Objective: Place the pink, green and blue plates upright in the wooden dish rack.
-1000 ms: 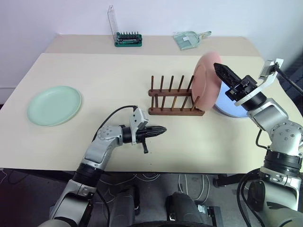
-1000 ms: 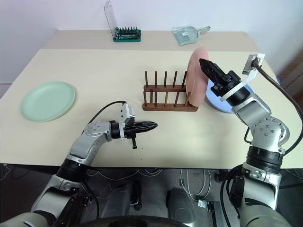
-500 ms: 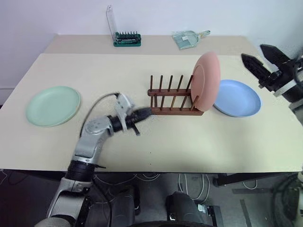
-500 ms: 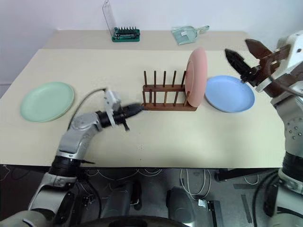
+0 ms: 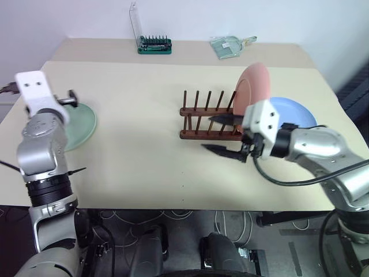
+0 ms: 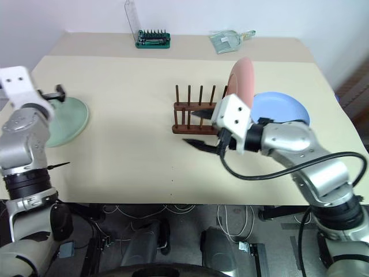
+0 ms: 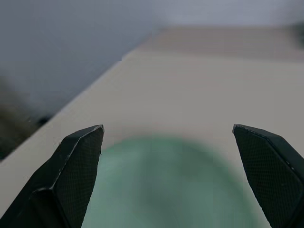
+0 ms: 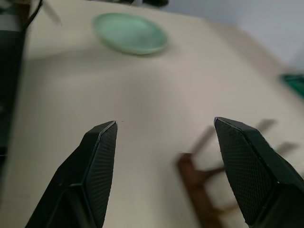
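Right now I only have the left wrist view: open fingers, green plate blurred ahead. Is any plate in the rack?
Observer: Yes. The pink plate stands upright at the right end of the wooden dish rack.
Operator: Blue one?
Observer: The blue plate lies flat on the table just right of the rack, partly hidden behind the right arm.
Operator: Where's the right gripper?
Observer: The right gripper is open and empty, pointing left just in front of the rack.
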Available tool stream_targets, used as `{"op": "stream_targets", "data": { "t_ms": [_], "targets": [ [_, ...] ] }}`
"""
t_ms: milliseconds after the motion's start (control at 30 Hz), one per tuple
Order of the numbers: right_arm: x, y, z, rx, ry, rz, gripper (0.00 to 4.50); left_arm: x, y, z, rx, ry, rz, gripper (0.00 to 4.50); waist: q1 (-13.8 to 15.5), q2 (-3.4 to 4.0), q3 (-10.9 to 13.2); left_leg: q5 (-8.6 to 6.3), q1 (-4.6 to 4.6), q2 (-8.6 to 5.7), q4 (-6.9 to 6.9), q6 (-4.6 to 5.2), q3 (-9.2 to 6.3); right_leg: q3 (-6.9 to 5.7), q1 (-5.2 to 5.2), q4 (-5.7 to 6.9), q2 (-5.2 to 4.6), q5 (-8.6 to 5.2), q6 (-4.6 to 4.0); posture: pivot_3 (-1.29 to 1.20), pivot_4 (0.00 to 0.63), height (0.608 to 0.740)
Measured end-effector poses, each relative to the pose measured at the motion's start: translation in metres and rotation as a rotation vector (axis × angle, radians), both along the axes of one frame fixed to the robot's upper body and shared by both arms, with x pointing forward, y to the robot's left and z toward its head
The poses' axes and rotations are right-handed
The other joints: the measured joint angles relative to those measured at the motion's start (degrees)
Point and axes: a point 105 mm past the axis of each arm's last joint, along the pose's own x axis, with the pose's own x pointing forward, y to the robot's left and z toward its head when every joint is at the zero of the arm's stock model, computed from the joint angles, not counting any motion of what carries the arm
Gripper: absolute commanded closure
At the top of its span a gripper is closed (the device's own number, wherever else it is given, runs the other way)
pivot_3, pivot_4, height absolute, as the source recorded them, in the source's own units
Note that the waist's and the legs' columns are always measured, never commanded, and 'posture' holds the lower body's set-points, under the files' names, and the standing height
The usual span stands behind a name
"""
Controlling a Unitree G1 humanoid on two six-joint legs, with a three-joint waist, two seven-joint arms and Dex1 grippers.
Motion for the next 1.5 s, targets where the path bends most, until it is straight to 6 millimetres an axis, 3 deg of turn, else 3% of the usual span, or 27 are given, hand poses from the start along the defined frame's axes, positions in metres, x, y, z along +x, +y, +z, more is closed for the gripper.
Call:
{"op": "stream_targets", "data": {
  "t_ms": [67,167,400,533,733,900,1033,1200,1267,1367,1500],
  "targets": [
    [0.003,0.001,-0.003,0.002,0.001,-0.002,1.19,-0.016,0.020,-0.016,-0.049,0.064,0.106,0.04,0.1,-0.08,0.0,0.00,0.01,-0.04,0.00,-0.01,0.00,-0.02,0.02,-0.01,-0.06,0.00,0.00,0.00,0.150,0.732],
    [0.010,-0.002,-0.008,-0.003,0.008,-0.027,1.19,-0.032,0.034,-0.037,-0.127,0.127,0.212,0.04,0.2,-0.29,0.1,0.01,0.01,-0.04,0.01,-0.05,-0.03,-0.06,0.03,0.01,-0.08,0.00,0.00,0.00,0.150,0.732],
    [0.014,-0.001,-0.015,0.010,0.008,-0.044,1.19,-0.041,0.035,-0.074,-0.366,0.184,0.279,0.04,0.0,-0.36,0.1,0.03,0.03,-0.04,-0.03,-0.11,-0.03,-0.06,0.02,0.03,-0.07,0.01,0.00,0.00,0.150,0.732],
    [0.014,-0.003,-0.020,0.007,0.018,-0.059,1.19,-0.040,0.031,-0.082,-0.440,0.167,0.279,1.34,0.0,-0.41,0.1,0.03,0.04,-0.04,-0.03,-0.13,-0.03,-0.06,0.02,0.05,-0.07,0.01,0.00,0.00,0.150,0.732],
    [0.015,-0.006,-0.025,0.005,0.027,-0.079,1.19,-0.033,0.026,-0.078,-0.454,0.119,0.259,4.36,0.0,-0.42,0.1,0.03,0.05,-0.04,-0.03,-0.14,-0.03,-0.06,0.03,0.05,-0.08,0.01,0.00,0.00,0.150,0.732],
    [0.016,-0.007,-0.025,-0.001,0.011,-0.099,1.19,-0.015,0.015,-0.057,-0.436,0.013,0.154,4.45,0.1,-0.42,0.1,0.03,0.07,-0.06,-0.03,-0.15,-0.03,-0.06,0.05,0.05,-0.09,0.01,0.00,0.00,0.150,0.732],
    [0.023,-0.007,-0.013,-0.019,-0.076,-0.129,1.19,0.012,-0.023,-0.026,-0.399,-0.149,-0.061,4.45,0.2,-0.52,0.2,0.04,0.03,-0.07,-0.02,-0.15,-0.03,-0.08,0.03,0.05,-0.10,0.01,0.00,0.00,0.150,0.732],
    [0.044,-0.002,0.015,-0.094,-0.319,-0.196,1.19,0.028,-0.096,0.067,-0.238,-0.462,-0.400,4.45,-0.1,-0.56,0.2,0.05,0.04,-0.07,-0.02,-0.15,0.03,-0.08,0.02,0.04,-0.06,0.01,0.00,0.00,0.150,0.732],
    [0.055,0.000,0.021,-0.137,-0.414,-0.228,1.19,0.027,-0.130,0.093,-0.201,-0.539,-0.526,4.45,-0.1,-0.55,0.2,0.06,0.06,-0.07,-0.03,-0.15,0.06,-0.08,0.04,0.04,-0.05,0.01,0.00,0.00,0.150,0.732],
    [0.067,0.005,0.031,-0.202,-0.569,-0.260,1.19,0.024,-0.177,0.105,-0.154,-0.563,-0.690,4.45,-0.1,-0.53,0.2,0.09,0.06,-0.05,-0.02,-0.17,0.08,-0.05,0.01,0.04,0.02,0.01,0.00,0.00,0.150,0.732],
    [0.078,0.007,0.045,-0.283,-0.783,-0.304,1.19,0.021,-0.211,0.105,-0.152,-0.549,-0.795,4.45,-0.2,-0.51,0.2,0.12,0.06,0.00,-0.02,-0.20,0.08,-0.03,0.00,0.05,0.07,0.01,0.00,0.00,0.150,0.732]
  ]
}}
